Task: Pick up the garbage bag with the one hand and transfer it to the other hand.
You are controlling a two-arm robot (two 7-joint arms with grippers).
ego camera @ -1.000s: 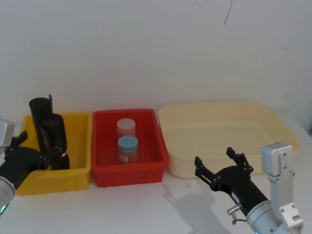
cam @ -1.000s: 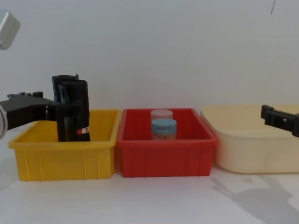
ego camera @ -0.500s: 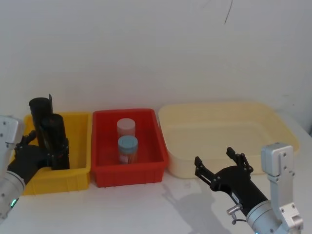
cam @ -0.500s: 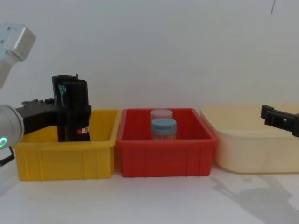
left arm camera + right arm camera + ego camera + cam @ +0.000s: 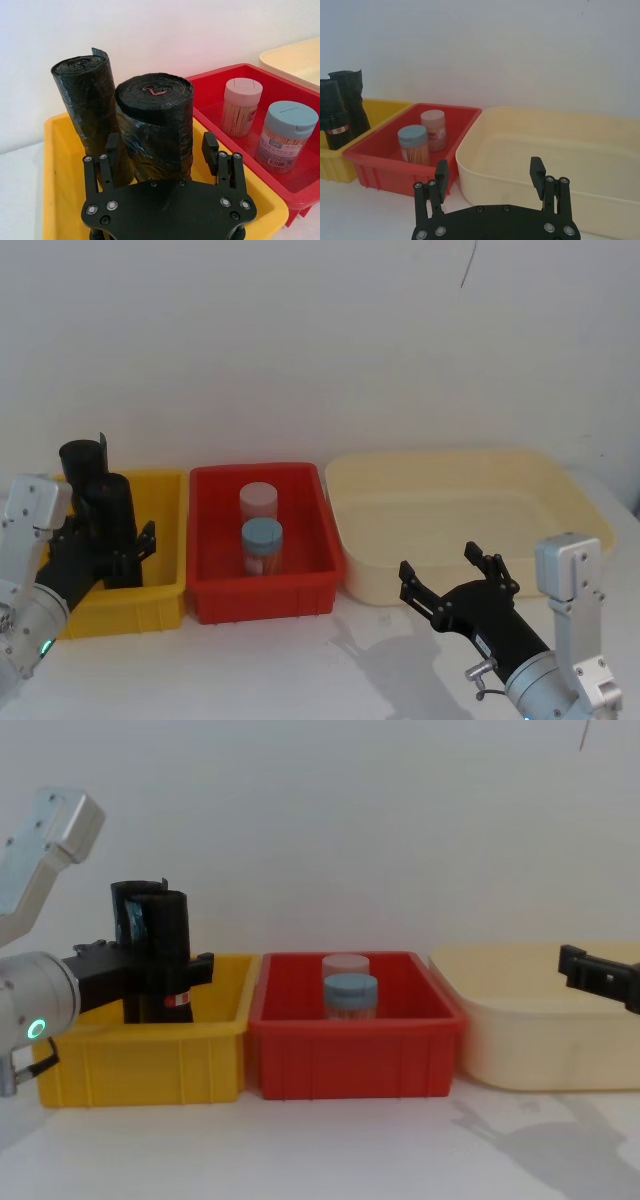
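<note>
Two spread fingers of the left pincer (image 5: 160, 142) flank the garbage bag (image 5: 156, 115), upright in the yellow bin (image 5: 140, 1055) — grasp not yet made; next likely a squeeze, then lift toward the right pincer (image 5: 440, 570), also spread.

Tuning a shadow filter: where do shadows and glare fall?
Head view: the right tool throws a soft grey shadow on the table. Chest view: it lies before the cream tub. Left wrist view: the garbage bag, inside the open left tool, shows faint sheen.
</note>
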